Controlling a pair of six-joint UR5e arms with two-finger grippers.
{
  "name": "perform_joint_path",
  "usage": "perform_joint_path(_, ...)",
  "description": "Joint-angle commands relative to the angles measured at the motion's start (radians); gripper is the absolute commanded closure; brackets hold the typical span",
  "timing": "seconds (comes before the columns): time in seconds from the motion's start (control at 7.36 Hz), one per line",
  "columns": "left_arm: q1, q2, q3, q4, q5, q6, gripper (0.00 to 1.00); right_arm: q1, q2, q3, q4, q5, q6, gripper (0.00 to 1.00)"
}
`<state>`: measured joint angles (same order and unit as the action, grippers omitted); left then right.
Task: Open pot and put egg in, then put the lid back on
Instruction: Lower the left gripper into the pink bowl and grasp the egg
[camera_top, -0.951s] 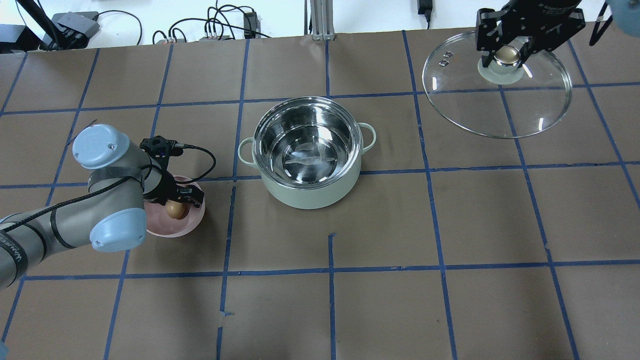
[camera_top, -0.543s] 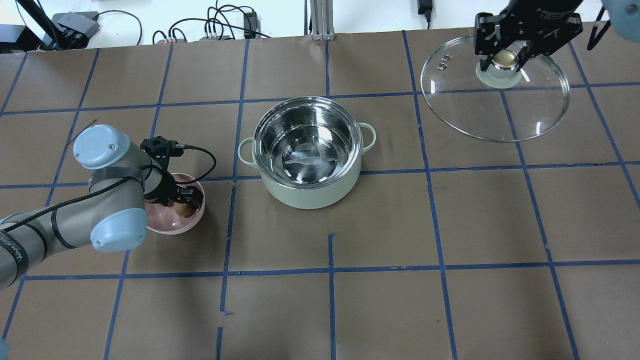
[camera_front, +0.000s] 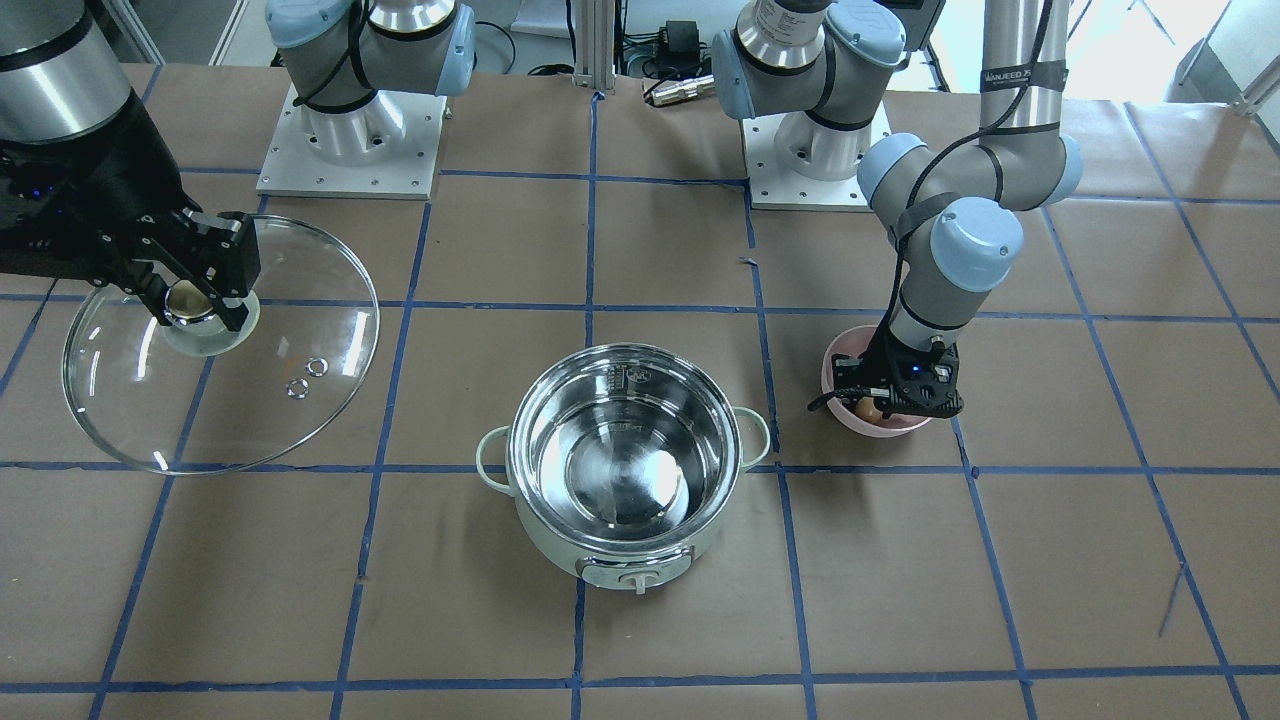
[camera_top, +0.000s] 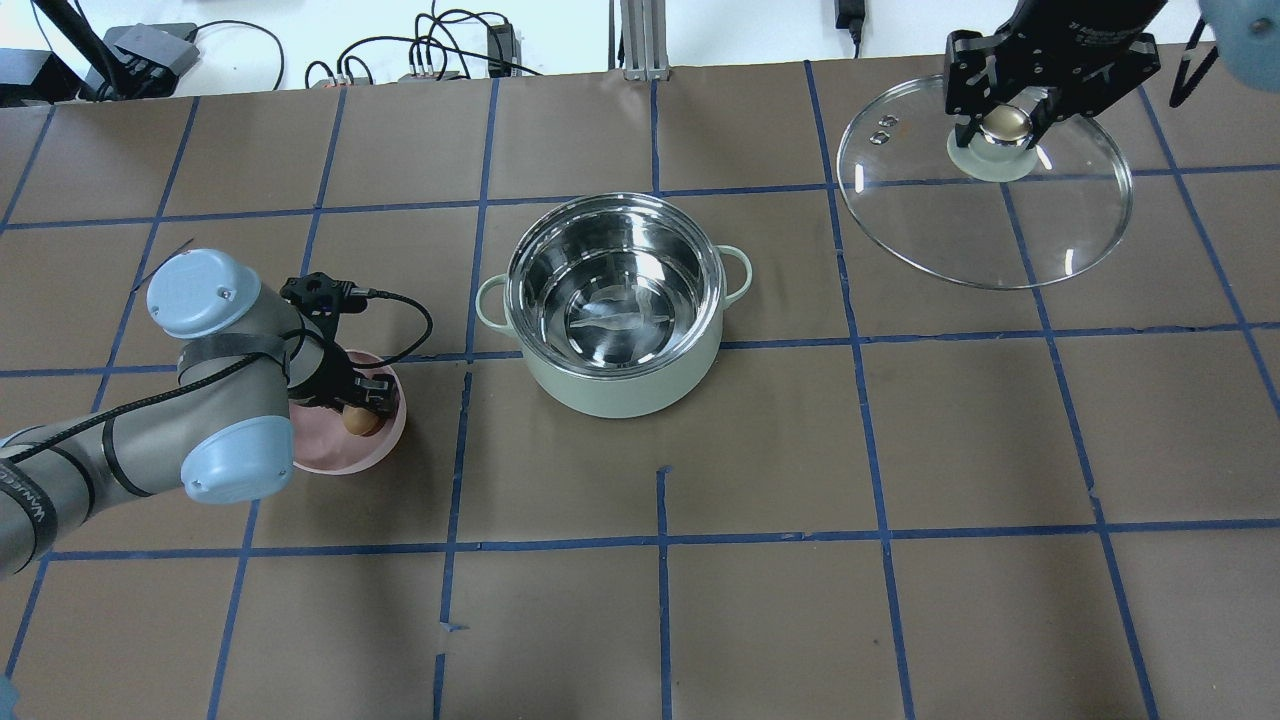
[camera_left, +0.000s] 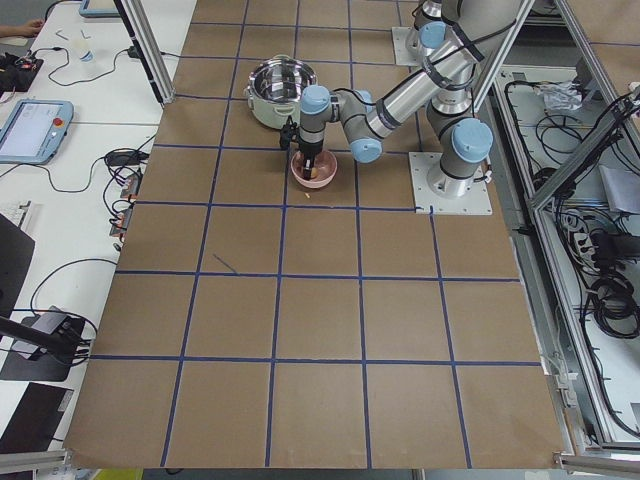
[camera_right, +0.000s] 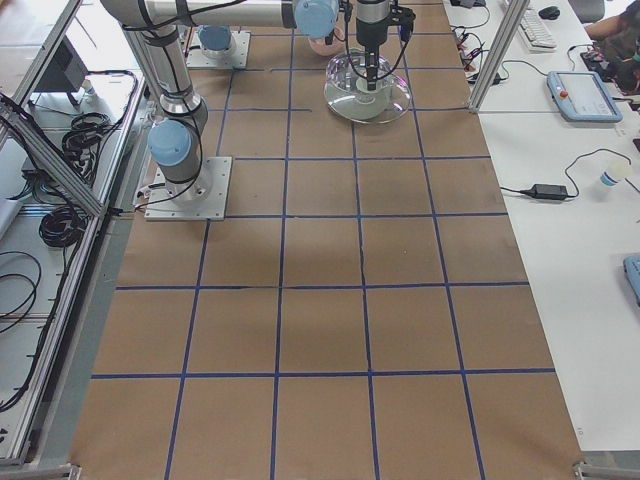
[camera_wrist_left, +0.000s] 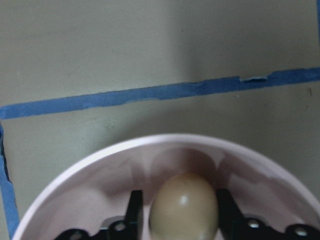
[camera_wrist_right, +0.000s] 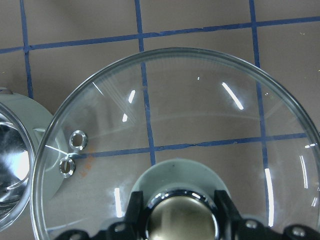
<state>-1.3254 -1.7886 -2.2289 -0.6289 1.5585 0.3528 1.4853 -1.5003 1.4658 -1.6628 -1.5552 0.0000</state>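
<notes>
In the front-facing view the egg (camera_front: 868, 409) is picked out low in the pink bowl (camera_front: 838, 362), tucked beneath the left jaws. The pot (camera_front: 690, 545) stands open just beside the bowl on the table (camera_front: 1000, 560). Far off on the other side the lid (camera_front: 250, 420) is held tilted by its knob (camera_front: 188, 298) in the right jaws. Overhead, the line-up is confirmed: bowl, then pot toward the robot's right, then the lid well beyond. Of the 2 arms the left is plainly the nearer to the egg, and the pot's mouth is left unobstructed. From the exterior left view the left arm is seen dropping straight into the bowl, with the pot close behind it. From the exterior right view the lid is made out under the right arm, high above the table, its rim well clear. The left wrist view settles it. The egg is framed squarely between the 2 fingers (camera_wrist_left: 135, 210), its long axis crosswise to the closing line, so the narrow waist is what gets pinched. The jaws are drawn in against both flanks and a grip is judged made, though lift-off cannot be told. In the right wrist view the knob is clamped tight, with the pot's rim glimpsed at the left edge.
</notes>
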Motion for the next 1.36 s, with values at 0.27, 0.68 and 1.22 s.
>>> perform_joint_path(0.27, 0.000, 0.000, 0.000, 0.000, 0.000, -0.002, 0.95, 0.001, -0.012, 0.021, -0.005, 0.001, 0.000, 0.69)
perform_joint_path(0.68, 0.000, 0.023, 0.015, -0.020, 0.008, -0.002, 0.98, 0.003, -0.012, 0.024, -0.005, 0.013, 0.002, 0.69)
perform_joint_path(1.22, -0.020, 0.191, 0.199, -0.451, 0.014, -0.029, 0.98, 0.001, -0.012, 0.024, -0.005, 0.014, 0.003, 0.69)
